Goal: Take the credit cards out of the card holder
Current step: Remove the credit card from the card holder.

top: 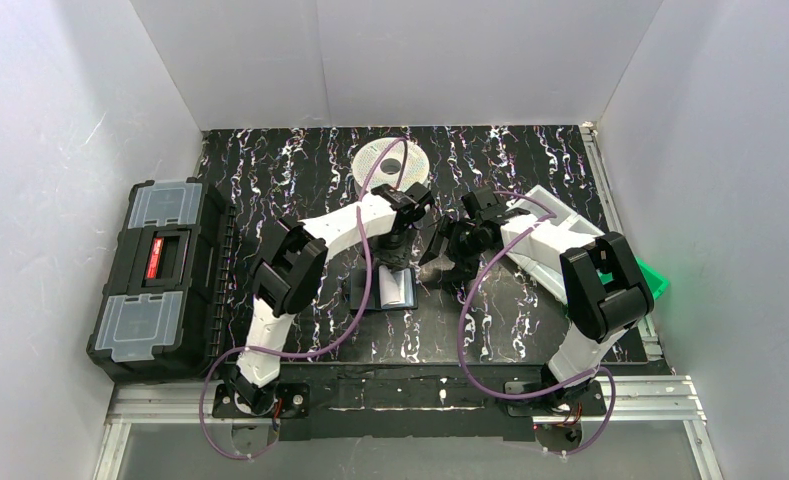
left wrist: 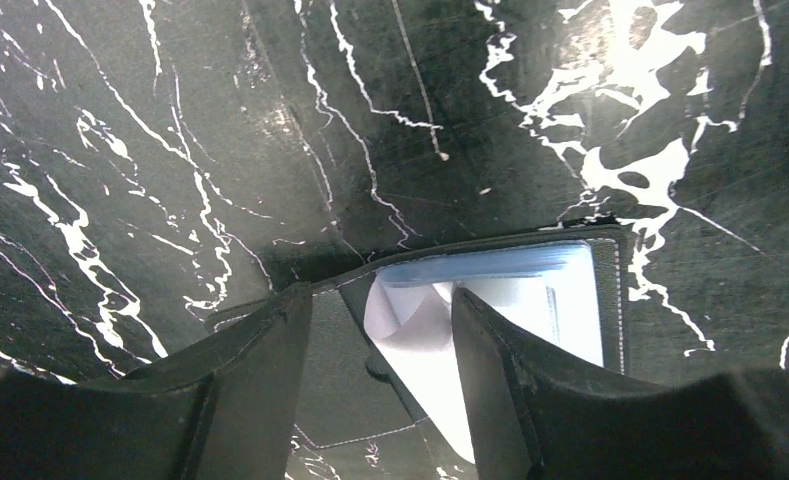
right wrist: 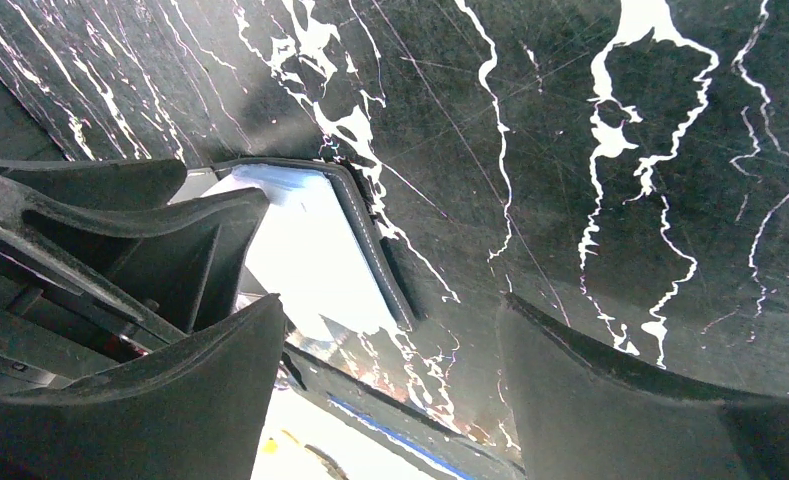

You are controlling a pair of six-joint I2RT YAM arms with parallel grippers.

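The card holder (top: pixel 356 298) lies open on the table, black outside with a bluish-grey lining. My left gripper (top: pixel 398 252) points down at it. In the left wrist view its jaws (left wrist: pixel 380 293) stand apart astride the middle of the card holder (left wrist: pixel 340 340), one finger over the black flap, the other over the pale half. That pale area (left wrist: pixel 420 330) is washed out by glare, so I cannot tell whether it is one of the credit cards. My right gripper (right wrist: pixel 390 300) hangs open and empty just right of the card holder (right wrist: pixel 365 230).
A big black toolbox (top: pixel 160 280) stands at the left edge. A white round disc (top: pixel 390 163) lies at the back, a grey flat tray (top: pixel 560 215) and a green object (top: pixel 655 280) at the right. The two grippers are close together.
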